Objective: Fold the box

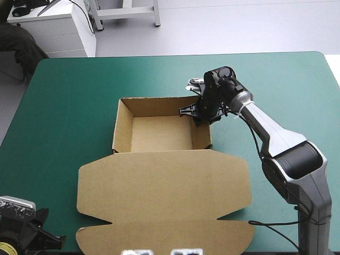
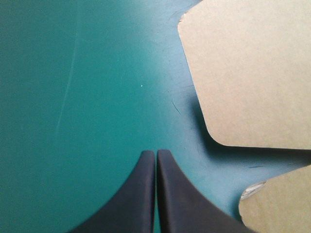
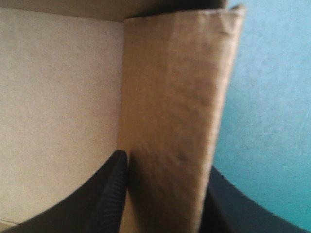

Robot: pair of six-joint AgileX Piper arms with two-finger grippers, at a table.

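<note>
Teal-green cover (image 1: pixel 64 106) lay bare along the table's left edge. By the near left corner, the left gripper (image 2: pixel 156 153) stood over that cover. Its two black fingers (image 2: pixel 138 194) were pressed together into one point, with nothing between them. Just beside it, toward the table's middle, two rounded brown corners of the box (image 1: pixel 164 186) rested flat on the cover, apart from the fingertips.

The box sat as an open tray (image 1: pixel 159 135) about the middle of the table, with walls raised on its left, far and right sides. Its lid (image 1: pixel 164 175) was spread flat from the tray toward the near edge, and the lid's front flap (image 1: pixel 164 236) reached almost to that edge.

On the tray's right side, the right arm came in from the near right corner and reached over to the far end of the right wall (image 3: pixel 175 97). The right gripper (image 3: pixel 165 162) straddled that upright wall. One finger (image 3: pixel 114 189) was inside the tray against the wall's inner face, and the other was outside over the cover. The fingers were closing on the board, not yet pinching it between them. Beyond the arm, bare cover ran to the right edge.
</note>
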